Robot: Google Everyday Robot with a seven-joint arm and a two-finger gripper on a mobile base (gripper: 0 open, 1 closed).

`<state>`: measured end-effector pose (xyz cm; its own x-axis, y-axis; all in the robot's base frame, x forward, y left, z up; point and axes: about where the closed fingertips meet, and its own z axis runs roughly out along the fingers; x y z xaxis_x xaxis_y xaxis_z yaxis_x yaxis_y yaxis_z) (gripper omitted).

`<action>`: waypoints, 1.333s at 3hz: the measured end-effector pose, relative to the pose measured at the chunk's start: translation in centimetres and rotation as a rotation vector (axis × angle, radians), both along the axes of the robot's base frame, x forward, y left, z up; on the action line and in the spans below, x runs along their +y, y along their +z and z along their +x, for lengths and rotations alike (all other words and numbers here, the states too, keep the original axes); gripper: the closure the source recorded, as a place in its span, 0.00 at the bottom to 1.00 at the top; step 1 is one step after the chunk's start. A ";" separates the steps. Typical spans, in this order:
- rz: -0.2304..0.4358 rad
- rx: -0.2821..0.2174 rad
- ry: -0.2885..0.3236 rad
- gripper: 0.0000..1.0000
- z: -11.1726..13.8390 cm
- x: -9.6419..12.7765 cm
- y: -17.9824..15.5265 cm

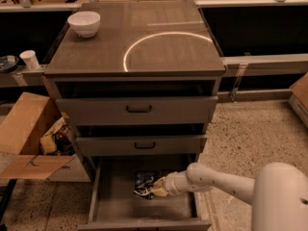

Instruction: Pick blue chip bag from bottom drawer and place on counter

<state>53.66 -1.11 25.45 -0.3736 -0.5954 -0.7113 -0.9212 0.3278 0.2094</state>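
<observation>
The bottom drawer point(113, 203) is pulled open below two upper drawers. The blue chip bag point(143, 183) lies on its grey floor, dark blue with a white-patterned end. My white arm reaches in from the lower right, and the gripper point(155, 188) is at the bag's right side, touching or over it. The counter point(106, 47) with its white circle outline point(166, 44) is above.
A white bowl point(84, 23) stands at the counter's back left corner. An open cardboard box point(29, 134) with clutter sits on the floor left of the cabinet. A white cup point(30, 59) stands on a ledge at the left. The two upper drawers stick out slightly.
</observation>
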 end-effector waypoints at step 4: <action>0.115 -0.178 0.055 1.00 -3.2 -5.1 9.4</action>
